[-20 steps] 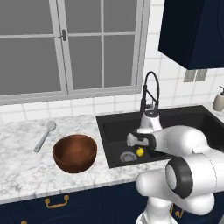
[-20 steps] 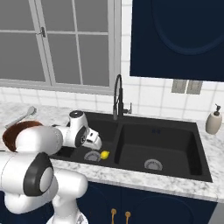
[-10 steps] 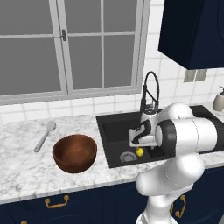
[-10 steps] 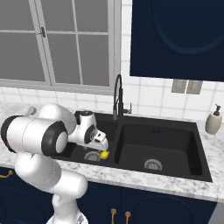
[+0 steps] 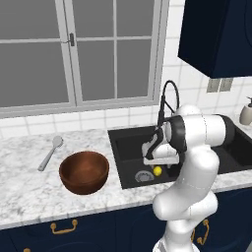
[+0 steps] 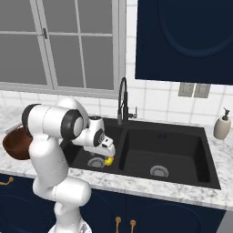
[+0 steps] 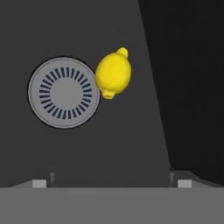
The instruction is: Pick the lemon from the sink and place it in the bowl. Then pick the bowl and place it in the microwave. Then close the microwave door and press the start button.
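Note:
The yellow lemon point(image 5: 157, 170) point(image 6: 108, 160) lies on the floor of the black sink's point(image 5: 129, 145) left basin, beside its round steel drain point(image 7: 64, 92). My gripper point(image 5: 156, 161) point(image 6: 105, 153) hangs open inside that basin, pointing down just above the lemon. In the hand view the lemon point(image 7: 113, 73) sits above the middle, with nothing between the open gripper's point(image 7: 111, 179) two fingertips point(image 7: 181, 182). The reddish-brown wooden bowl point(image 5: 84, 171) stands empty on the marble counter left of the sink; the arm partly hides the bowl point(image 6: 13, 144) in the right base view. The microwave is out of view.
A black arched faucet point(image 5: 167, 96) point(image 6: 123, 98) rises behind the sink. A spoon point(image 5: 50, 153) lies on the counter behind the bowl. A soap dispenser point(image 6: 222, 125) stands at the sink's far right. The right basin point(image 6: 164, 146) holds just its drain.
The arm's elbow has swung up and back, from low in front to upright. The hand stayed over the lemon in the left basin, still open. The lemon and bowl have not moved.

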You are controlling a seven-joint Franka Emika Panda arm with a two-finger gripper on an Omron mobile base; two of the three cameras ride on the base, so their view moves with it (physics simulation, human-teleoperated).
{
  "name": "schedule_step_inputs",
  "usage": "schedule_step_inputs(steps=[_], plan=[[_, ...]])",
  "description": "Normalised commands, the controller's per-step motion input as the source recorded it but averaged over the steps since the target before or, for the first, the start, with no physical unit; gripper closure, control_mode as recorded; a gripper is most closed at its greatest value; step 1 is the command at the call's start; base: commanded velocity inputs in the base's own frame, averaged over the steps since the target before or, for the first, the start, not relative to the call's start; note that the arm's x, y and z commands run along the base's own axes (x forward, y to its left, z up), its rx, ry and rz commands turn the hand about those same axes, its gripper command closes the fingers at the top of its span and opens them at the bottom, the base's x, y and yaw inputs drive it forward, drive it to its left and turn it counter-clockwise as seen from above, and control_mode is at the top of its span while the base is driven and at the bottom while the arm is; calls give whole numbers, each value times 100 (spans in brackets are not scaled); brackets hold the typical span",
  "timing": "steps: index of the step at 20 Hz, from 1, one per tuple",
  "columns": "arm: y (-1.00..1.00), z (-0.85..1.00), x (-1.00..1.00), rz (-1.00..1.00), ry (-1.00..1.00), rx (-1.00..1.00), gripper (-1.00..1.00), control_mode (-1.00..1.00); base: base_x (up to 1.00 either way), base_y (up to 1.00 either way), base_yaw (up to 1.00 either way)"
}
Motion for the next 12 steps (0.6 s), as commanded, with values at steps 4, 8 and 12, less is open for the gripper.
schedule_step_inputs(steps=[4, 8, 12], plan=[[0, -45, 31, -4, 0, 0, -100, -100, 0, 0, 0], [0, -54, 25, -4, 0, 0, -100, -100, 0, 0, 0], [-1, -37, 30, -5, 0, 0, -100, -100, 0, 0, 0]])
